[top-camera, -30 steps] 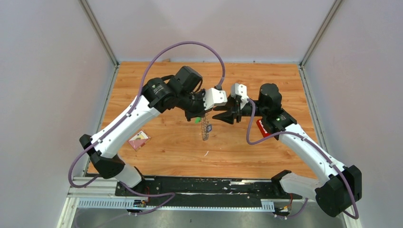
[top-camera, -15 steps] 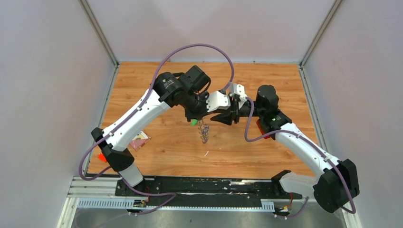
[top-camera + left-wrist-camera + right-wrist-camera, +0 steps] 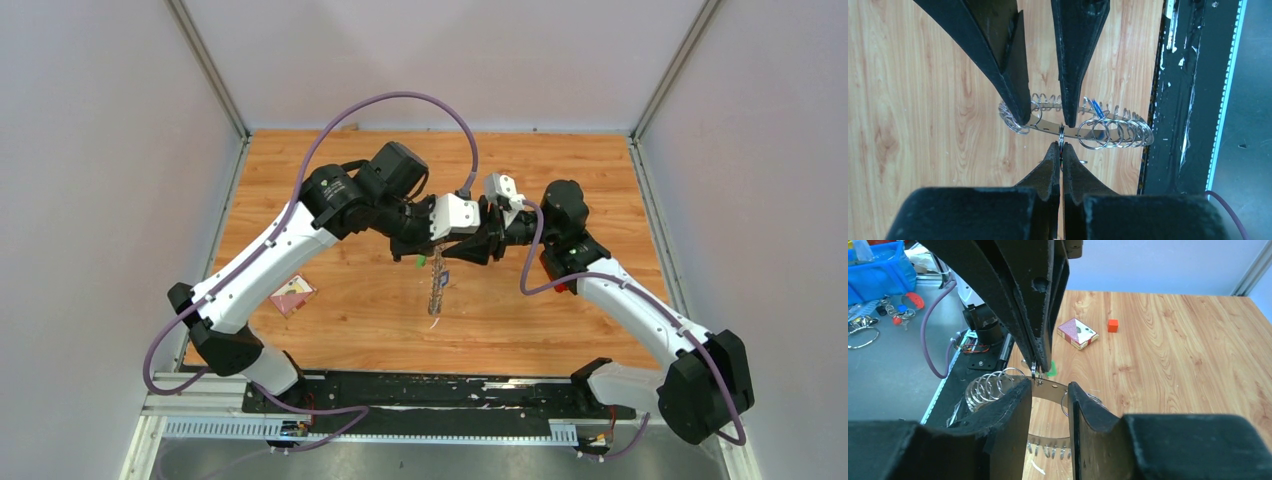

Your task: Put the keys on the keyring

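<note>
Fingers of the left arm [image 3: 1050, 172] are pressed together on a thin small ring that sits on the large silver metal keyring [image 3: 1045, 126]. The keyring therefore hangs from them in the air above the brown wooden surface [image 3: 560, 170], about midway between the two arms. Opposite to them, the right fingers [image 3: 1010, 70] stand about a quarter apart with a clear gap. Their two tips reach the flat band of the keyring, one on each side of the place where the left fingers pinch; whether they already press the band, one cannot tell. The band runs crosswise to both pairs of fingers and carries many small wire rings along it. A tiny key with a blue plastic head [image 3: 1096, 107] lies among these rings, to the right of the pinch in the left wrist view. A tiny key with a green plastic head [image 3: 1051, 371] shows just behind the left fingertips. Whether either key is already threaded is not clear. Probably the coming move turns on this: the gap of the right fingers lies along the band, not across its faces, so closing would catch the pinched small ring rather than the band.
</note>
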`<state>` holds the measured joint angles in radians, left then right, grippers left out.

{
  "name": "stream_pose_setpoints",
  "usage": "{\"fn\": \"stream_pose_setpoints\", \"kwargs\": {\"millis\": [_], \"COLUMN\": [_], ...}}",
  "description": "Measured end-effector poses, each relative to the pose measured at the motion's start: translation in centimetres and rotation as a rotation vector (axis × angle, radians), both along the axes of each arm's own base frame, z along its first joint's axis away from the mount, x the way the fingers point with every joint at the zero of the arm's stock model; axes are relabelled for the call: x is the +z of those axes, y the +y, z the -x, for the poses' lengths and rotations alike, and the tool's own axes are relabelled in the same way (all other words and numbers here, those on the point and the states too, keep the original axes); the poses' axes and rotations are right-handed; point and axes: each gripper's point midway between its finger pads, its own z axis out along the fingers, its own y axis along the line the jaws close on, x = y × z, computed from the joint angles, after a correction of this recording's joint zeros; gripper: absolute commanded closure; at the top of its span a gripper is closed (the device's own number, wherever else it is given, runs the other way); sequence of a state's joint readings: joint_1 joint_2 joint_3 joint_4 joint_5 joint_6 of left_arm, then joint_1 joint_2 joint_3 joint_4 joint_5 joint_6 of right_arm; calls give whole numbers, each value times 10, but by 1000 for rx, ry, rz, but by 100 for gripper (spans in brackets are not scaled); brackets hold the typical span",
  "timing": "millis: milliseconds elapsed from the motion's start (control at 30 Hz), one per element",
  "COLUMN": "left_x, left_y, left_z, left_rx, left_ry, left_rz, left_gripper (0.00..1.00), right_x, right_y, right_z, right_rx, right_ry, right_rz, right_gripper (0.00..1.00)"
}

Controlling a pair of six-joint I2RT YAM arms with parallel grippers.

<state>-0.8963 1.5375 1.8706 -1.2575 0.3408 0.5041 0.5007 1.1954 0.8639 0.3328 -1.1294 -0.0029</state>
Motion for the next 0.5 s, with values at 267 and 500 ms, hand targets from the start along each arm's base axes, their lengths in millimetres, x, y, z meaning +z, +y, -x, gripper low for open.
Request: {"fn": "stream_pose_setpoints", "kwargs": {"millis": [267,500], "left_x": [-4,-4], "left_y": [-4,-5], "left_z": [1,1], "left_rx": [-9,-12], "left_ry": [11,12], "left_rz": [8,14], "left_gripper": [100,100], "right_x": [4,-1], "right_y": [0,3], "right_z": [6,6], "right_rx": [29,40], "right_ry": [8,23], "right_rz": [-11,-3], "right_gripper": [72,77]}}
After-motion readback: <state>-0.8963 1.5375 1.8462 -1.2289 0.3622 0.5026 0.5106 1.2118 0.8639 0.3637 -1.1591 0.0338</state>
